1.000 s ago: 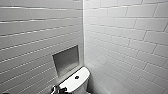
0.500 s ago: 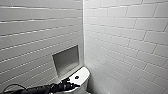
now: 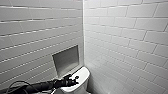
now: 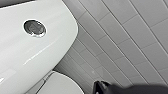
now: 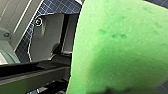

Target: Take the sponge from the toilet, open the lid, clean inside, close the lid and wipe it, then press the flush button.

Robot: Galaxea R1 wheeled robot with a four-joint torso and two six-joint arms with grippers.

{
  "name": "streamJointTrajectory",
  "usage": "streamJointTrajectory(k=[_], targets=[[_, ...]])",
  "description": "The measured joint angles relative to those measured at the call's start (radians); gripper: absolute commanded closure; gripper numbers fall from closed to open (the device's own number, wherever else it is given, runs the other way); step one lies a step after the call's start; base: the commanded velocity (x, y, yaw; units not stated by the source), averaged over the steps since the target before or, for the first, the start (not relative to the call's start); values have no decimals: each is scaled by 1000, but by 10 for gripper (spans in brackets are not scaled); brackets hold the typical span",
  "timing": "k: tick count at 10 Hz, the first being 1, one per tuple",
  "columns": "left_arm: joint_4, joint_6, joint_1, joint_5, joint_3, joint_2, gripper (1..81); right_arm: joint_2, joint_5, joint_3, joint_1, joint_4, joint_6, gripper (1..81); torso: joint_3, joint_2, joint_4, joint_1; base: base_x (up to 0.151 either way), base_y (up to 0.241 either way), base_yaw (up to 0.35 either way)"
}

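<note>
Above the near left edge of the toilet (image 3: pixel 81 75) tank, the left end effector (image 3: pixel 72 81) is held, whether released or clenched cannot be told; the flush button (image 4: pixel 34 27) is seen nearby. The sponge (image 5: pixel 120 45) is grasped by the right end effector (image 5: pixel 117 90).

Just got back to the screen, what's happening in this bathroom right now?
The robot faces a white glossy ceramic toilet in a white-tiled corner. Its left pincer hovers over the flat white tank top, and the left wrist view looks at the small round dark flush button with its metallic ring. The bright green soft sponge looms close in the right wrist view, apparently held by the right pincer.
</note>
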Motion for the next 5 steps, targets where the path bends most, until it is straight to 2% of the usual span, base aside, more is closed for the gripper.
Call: streamJointTrajectory(k=[1, 5], targets=[[-3, 1, -11, 1, -19, 20, 10, 1, 0, 0, -2, 0, 0, 811, 0, 0, 0, 0, 0, 0, 0], [-27, -2, -47, 33, -163, 118, 10, 5, 1, 0, -9, 0, 0, 811, 0, 0, 0, 0, 0, 0, 0]])
